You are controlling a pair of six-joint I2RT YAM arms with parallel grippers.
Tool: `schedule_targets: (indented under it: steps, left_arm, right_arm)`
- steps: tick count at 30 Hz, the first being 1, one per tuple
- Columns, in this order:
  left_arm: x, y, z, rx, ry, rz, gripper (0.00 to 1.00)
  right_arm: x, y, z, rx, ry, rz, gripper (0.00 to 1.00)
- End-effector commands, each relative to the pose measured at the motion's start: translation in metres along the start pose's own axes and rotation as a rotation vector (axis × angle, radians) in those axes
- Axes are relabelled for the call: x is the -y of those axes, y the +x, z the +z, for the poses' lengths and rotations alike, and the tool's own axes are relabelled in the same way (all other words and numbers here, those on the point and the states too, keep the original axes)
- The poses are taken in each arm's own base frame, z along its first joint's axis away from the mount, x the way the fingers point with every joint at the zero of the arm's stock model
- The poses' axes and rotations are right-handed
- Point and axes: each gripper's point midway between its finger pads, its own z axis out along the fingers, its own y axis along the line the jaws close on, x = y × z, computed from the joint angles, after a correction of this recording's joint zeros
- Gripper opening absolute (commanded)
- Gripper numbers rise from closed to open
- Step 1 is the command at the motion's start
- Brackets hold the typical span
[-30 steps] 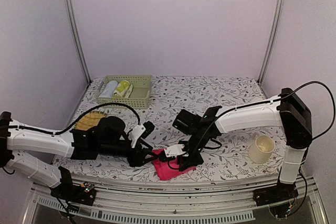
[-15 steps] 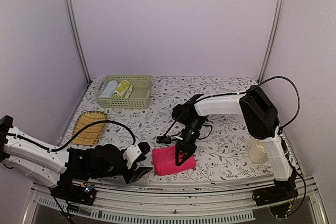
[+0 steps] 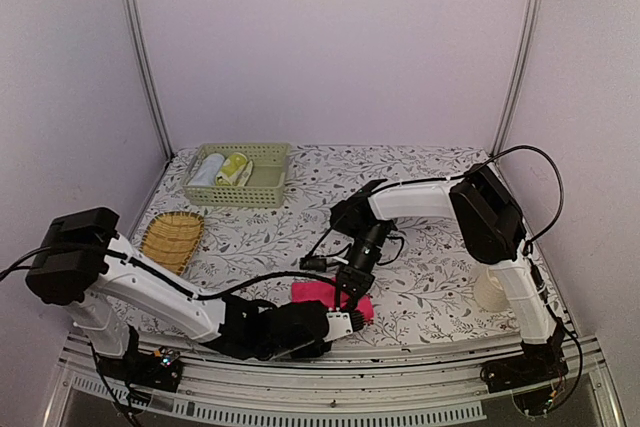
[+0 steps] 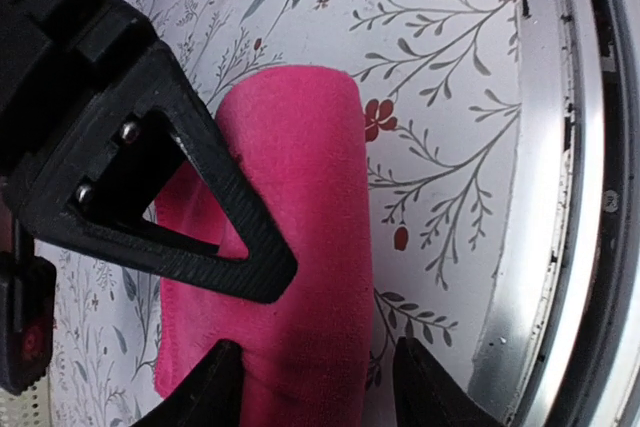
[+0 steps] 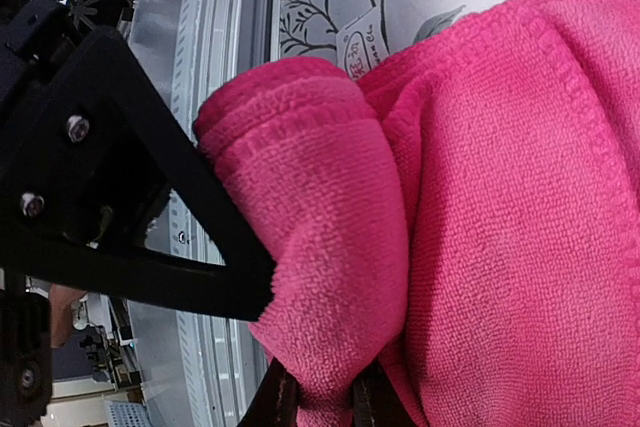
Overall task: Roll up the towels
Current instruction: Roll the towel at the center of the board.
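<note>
Swung in from the left, the left gripper (image 4: 318, 392) now reaches the pink towel (image 3: 312, 292), a roll lying just behind the front edge of the table (image 3: 440, 277). Its fingers stand apart at the roll's end. The right gripper (image 5: 322, 402) pinches a fold tight.

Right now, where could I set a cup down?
Bare tablecloth lies between the green basket and the right wall, and between the straw mat and the right arm. The front centre is crowded: that arm and the left arm meet at the pink towel.
</note>
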Motion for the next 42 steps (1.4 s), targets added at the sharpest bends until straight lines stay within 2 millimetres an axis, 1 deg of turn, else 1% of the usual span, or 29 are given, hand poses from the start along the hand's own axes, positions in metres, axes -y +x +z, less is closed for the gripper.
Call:
schedule_targets:
  steps: [1, 4, 7, 8, 9, 10, 11, 13, 14, 16, 18, 19, 22, 26, 27, 29, 31, 34, 35, 36, 39, 42]
  left_arm:
    - [-0.006, 0.014, 0.016, -0.099, -0.093, 0.139, 0.54]
    - [-0.006, 0.025, 0.024, -0.151, -0.119, 0.168, 0.50]
    - [-0.003, 0.034, 0.029, -0.190, -0.101, 0.171, 0.40]
    - [-0.003, 0.037, 0.030, -0.198, -0.089, 0.160, 0.36]
    - [-0.002, 0.038, 0.031, -0.204, -0.071, 0.149, 0.32]
    - [-0.001, 0.039, 0.031, -0.209, -0.053, 0.131, 0.28]
    - [-0.001, 0.041, 0.031, -0.213, -0.031, 0.112, 0.24]
    - [0.002, 0.041, 0.030, -0.212, 0.025, 0.062, 0.18]
    - [0.004, 0.040, 0.030, -0.211, 0.050, 0.039, 0.16]
    - [0.006, 0.039, 0.031, -0.215, 0.103, -0.009, 0.13]
    - [0.011, 0.039, 0.033, -0.227, 0.170, -0.063, 0.10]
    - [0.016, 0.039, 0.033, -0.231, 0.216, -0.087, 0.09]
    - [0.027, 0.042, 0.036, -0.258, 0.312, -0.146, 0.06]
    - [0.039, 0.039, 0.036, -0.296, 0.473, -0.261, 0.04]
    - [0.040, 0.036, 0.035, -0.297, 0.509, -0.292, 0.04]
    - [0.040, 0.029, 0.032, -0.298, 0.577, -0.363, 0.03]
    - [0.041, 0.026, 0.031, -0.310, 0.663, -0.452, 0.03]
    - [0.040, 0.021, 0.029, -0.316, 0.763, -0.563, 0.04]
    - [0.044, 0.026, 0.032, -0.344, 0.795, -0.600, 0.04]
    - [0.044, 0.028, 0.034, -0.359, 0.816, -0.641, 0.03]
    - [0.039, 0.030, 0.037, -0.376, 0.876, -0.739, 0.03]
    - [0.034, 0.033, 0.038, -0.382, 0.923, -0.814, 0.02]
  right_arm:
    - [0.040, 0.044, 0.029, -0.156, 0.068, 0.061, 0.13]
    - [0.037, 0.045, 0.030, -0.155, 0.061, 0.058, 0.13]
    - [0.032, 0.042, 0.025, -0.136, 0.051, 0.053, 0.15]
    - [0.029, 0.042, 0.022, -0.127, 0.052, 0.052, 0.17]
    - [0.025, 0.040, 0.016, -0.115, 0.060, 0.046, 0.22]
    - [0.022, 0.039, 0.009, -0.100, 0.073, 0.038, 0.30]
    - [0.014, 0.033, -0.005, -0.067, 0.103, 0.010, 0.37]
    - [0.002, 0.026, -0.029, -0.009, 0.142, -0.022, 0.44]
    - [-0.009, 0.021, -0.045, 0.028, 0.166, -0.053, 0.45]
    - [-0.018, 0.016, -0.071, 0.095, 0.204, -0.078, 0.46]
    - [-0.027, 0.011, -0.096, 0.185, 0.244, -0.099, 0.46]
    - [-0.035, 0.011, -0.105, 0.227, 0.248, -0.109, 0.46]
    - [-0.041, 0.013, -0.136, 0.323, 0.332, -0.137, 0.46]
    - [-0.051, 0.023, -0.162, 0.404, 0.500, -0.207, 0.44]
    - [-0.059, 0.022, -0.175, 0.455, 0.566, -0.258, 0.43]
    - [-0.058, 0.036, -0.183, 0.499, 0.641, -0.266, 0.42]
    - [-0.059, 0.049, -0.183, 0.496, 0.699, -0.291, 0.41]
    - [-0.065, 0.057, -0.177, 0.485, 0.746, -0.358, 0.41]
    - [-0.064, 0.059, -0.173, 0.467, 0.758, -0.361, 0.42]
    - [-0.063, 0.059, -0.168, 0.445, 0.766, -0.363, 0.44]
    - [-0.060, 0.058, -0.151, 0.353, 0.795, -0.399, 0.45]
    - [-0.058, 0.055, -0.127, 0.261, 0.841, -0.472, 0.45]
